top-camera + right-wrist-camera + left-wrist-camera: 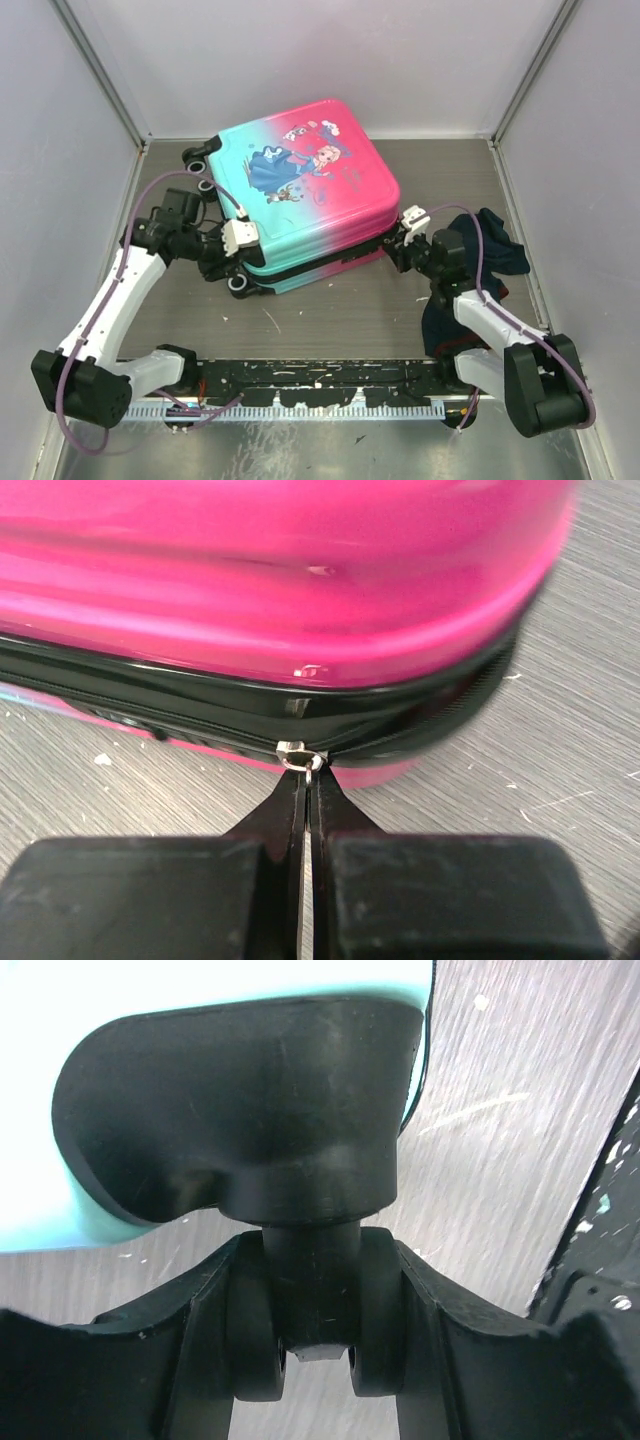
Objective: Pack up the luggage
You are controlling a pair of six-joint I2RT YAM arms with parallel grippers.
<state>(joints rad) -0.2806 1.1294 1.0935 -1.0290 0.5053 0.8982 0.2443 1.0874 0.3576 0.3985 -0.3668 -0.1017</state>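
One flat luggage [300,190], wheels [192,155] leftward, left gripper [315,1280] clamping wheel [255,1345], right gripper [306,785] pinching zipper [295,752]

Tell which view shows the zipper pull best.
Right wrist: the luggage's zipper pull sits close, pinched by the right gripper. From above it's too small to see; left wrist shows only a wheel.

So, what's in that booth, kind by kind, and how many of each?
Pink-to-turquoise hard-shell princess suitcase: 1
Dark navy cloth heap: 1
White-and-black robot arms: 2
Total: 4
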